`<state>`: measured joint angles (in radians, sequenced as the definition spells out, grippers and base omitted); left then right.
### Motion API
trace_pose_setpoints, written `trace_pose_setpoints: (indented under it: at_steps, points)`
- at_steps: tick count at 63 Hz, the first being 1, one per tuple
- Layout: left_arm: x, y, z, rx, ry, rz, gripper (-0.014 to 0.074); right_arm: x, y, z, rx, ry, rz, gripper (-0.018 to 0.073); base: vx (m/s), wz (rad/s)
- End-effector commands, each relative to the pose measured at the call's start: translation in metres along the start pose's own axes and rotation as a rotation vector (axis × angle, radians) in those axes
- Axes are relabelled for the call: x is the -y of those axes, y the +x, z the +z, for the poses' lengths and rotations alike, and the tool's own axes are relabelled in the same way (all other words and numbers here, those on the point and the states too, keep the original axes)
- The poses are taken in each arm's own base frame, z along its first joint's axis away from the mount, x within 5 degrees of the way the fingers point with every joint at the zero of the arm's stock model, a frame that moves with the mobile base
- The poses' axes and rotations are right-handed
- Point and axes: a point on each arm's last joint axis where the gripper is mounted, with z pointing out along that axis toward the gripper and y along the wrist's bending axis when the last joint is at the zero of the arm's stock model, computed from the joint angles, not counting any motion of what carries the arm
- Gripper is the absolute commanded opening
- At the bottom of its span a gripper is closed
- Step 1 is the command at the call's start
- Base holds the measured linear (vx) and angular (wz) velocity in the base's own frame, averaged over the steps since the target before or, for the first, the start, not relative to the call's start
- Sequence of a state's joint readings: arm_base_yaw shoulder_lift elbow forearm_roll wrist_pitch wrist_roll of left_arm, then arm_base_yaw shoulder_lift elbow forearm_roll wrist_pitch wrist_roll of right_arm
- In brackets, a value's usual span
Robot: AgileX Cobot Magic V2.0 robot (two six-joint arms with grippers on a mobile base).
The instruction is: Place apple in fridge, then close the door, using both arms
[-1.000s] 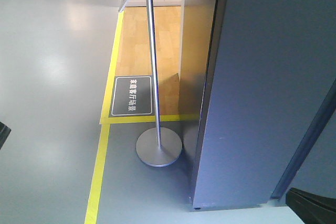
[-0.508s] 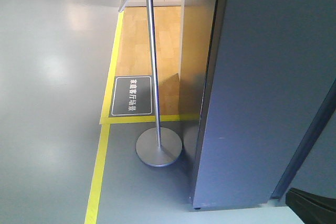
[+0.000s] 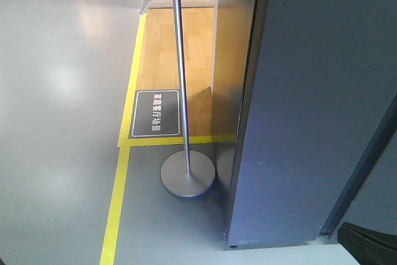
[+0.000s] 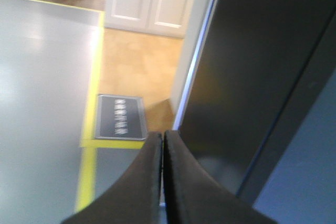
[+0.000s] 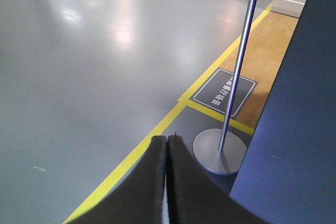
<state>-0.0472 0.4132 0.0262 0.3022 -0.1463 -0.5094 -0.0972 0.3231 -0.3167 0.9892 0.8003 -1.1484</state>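
- Two grippers in view, each seen from its own wrist camera; both have their black fingers pressed together with nothing between them.
- Left gripper (image 4: 163,145): jaws closed to a thin seam, empty, pointing toward the dark side of the fridge (image 4: 262,77), well away from it.
- Right gripper (image 5: 167,153): jaws likewise closed and empty, held above the grey floor (image 5: 79,51), pointing toward the round base of a metal stand (image 5: 220,150).
- Fridge in the front view (image 3: 310,103): tall dark grey slab filling the right side, standing on the grey floor; only its outside faces show.
- Cannot tell from these views which panel is the door, or whether it is shut.
- Apple: not visible in any view.
- Metal stand (image 3: 181,91): upright pole on a disc base, just left of the fridge's lower corner.
- Floor sign (image 3: 155,113): dark plate with white lettering, lying on the wood-coloured floor patch (image 3: 161,48), beside the pole.
- Yellow tape line (image 3: 118,197) borders the wood patch and runs toward the camera.
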Motion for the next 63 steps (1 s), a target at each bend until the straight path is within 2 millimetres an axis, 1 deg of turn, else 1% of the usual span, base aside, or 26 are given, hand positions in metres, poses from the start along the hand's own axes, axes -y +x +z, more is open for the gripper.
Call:
trace_pose_setpoints:
  at_steps: [1,6,20,26,46,63]
  points:
    - [-0.003,0.008,-0.006,0.009,-0.011,0.093,-0.0007,0.002,-0.011,-0.002,0.051,0.013,0.016,-0.0003,0.00,0.00]
    - [-0.004,0.008,-0.013,0.036,-0.029,0.120,-0.0007,0.002,-0.011,-0.002,0.051,0.013,0.016,-0.0003,0.00,0.00]
    - [-0.009,0.010,-0.032,0.128,-0.071,0.119,-0.0007,0.002,-0.011,-0.002,0.051,0.013,0.016,-0.0003,0.00,0.00]
    - [-0.010,0.011,-0.030,0.108,-0.091,0.126,-0.0007,0.002,-0.010,-0.002,0.048,0.009,0.014,-0.0003,0.00,0.00]
    - [-0.012,0.009,-0.031,0.134,-0.131,0.117,-0.0007,0.000,-0.010,-0.002,0.042,-0.006,0.013,-0.0003,0.00,0.00]
    - [-0.012,0.008,-0.031,0.132,-0.133,0.112,-0.0007,0.000,-0.010,-0.002,0.042,-0.006,0.013,-0.0003,0.00,0.00]
